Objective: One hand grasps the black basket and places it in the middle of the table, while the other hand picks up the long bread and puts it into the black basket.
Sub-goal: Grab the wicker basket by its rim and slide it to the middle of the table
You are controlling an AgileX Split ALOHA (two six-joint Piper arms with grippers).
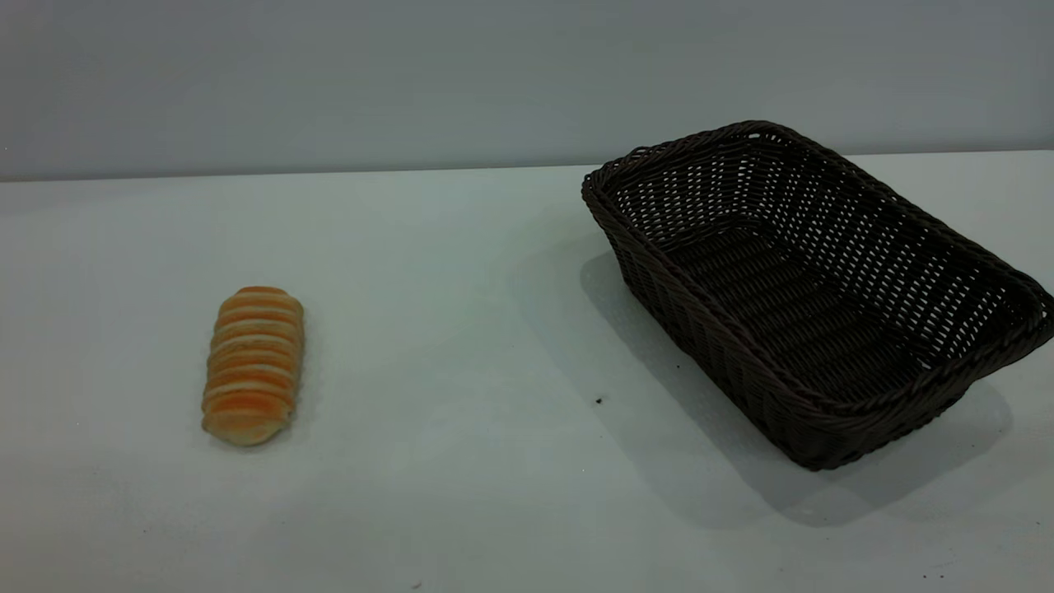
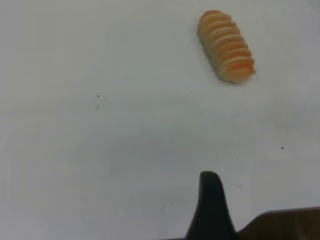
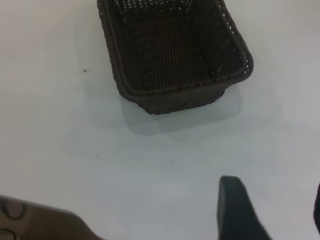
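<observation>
Left fingers: one dark fingertip [image 2: 211, 192] showing in the left wrist view, the partner out of shot, so spread or pressed together cannot be told; nothing held, bare table beneath.
Right fingers: one fingertip [image 3: 231, 200] plain in the right wrist view, a sliver of another at the frame's edge, a wide gap between them, so spread apart and empty.
Left gripper [image 2: 212, 210]: well short of the long bread, hanging above the table [image 1: 461, 272]; not seen from the exterior view.
Right gripper [image 3: 272, 210]: well apart from the basket's near short end; likewise absent from the exterior view.
Long bread [image 1: 253, 362]: lying flat toward the table's left edge, ridged orange top up, long axis running front to back.
Bread handling: likely light and soft, easily dented; best pinched gently across the narrow middle, along a groove.
Black basket [image 1: 815, 288]: toward the right edge, skewed, empty, well apart from the bread.
Basket handling: probably light and fairly stiff, weave offering friction; braided rim of the near short wall the likeliest hold, one finger inside, one outside.
Task progress: nothing moved yet, by the look of it.
</observation>
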